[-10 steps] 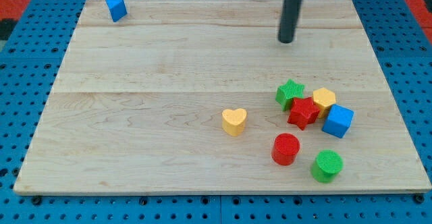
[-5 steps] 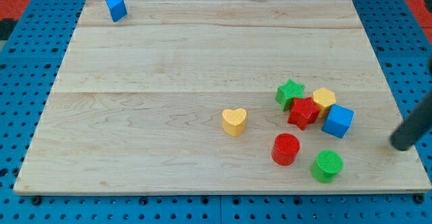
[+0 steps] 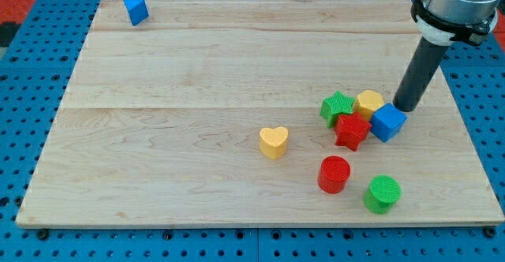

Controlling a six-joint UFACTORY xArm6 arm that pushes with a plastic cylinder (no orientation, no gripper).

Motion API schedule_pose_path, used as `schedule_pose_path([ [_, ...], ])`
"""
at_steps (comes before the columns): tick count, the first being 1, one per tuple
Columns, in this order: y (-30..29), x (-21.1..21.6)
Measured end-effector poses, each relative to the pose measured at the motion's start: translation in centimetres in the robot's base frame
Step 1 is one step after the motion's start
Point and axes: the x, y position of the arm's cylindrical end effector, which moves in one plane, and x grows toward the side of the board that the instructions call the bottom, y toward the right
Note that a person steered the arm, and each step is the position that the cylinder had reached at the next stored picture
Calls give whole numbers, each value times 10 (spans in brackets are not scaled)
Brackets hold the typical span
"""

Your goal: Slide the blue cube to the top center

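Note:
The blue cube [image 3: 388,123] lies at the right of the wooden board [image 3: 197,72], touching a yellow block [image 3: 368,103] and a red star [image 3: 352,130]. My tip [image 3: 405,106] stands just above and to the right of the blue cube, close to or touching its upper right corner. A green star [image 3: 338,106] sits at the left of this cluster.
A second small blue block [image 3: 136,10] lies at the top left corner. A yellow heart [image 3: 273,142] is near the middle. A red cylinder [image 3: 334,174] and a green cylinder [image 3: 383,193] lie toward the bottom right.
My tip swung from the top to the right edge, then to the blue cube's upper right. The blue cube and the yellow block shifted up and left, tightening the cluster.

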Motion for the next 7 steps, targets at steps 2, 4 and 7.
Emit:
schedule_pose_path([
  [2, -65, 27],
  [4, -112, 17],
  [7, -218, -20],
])
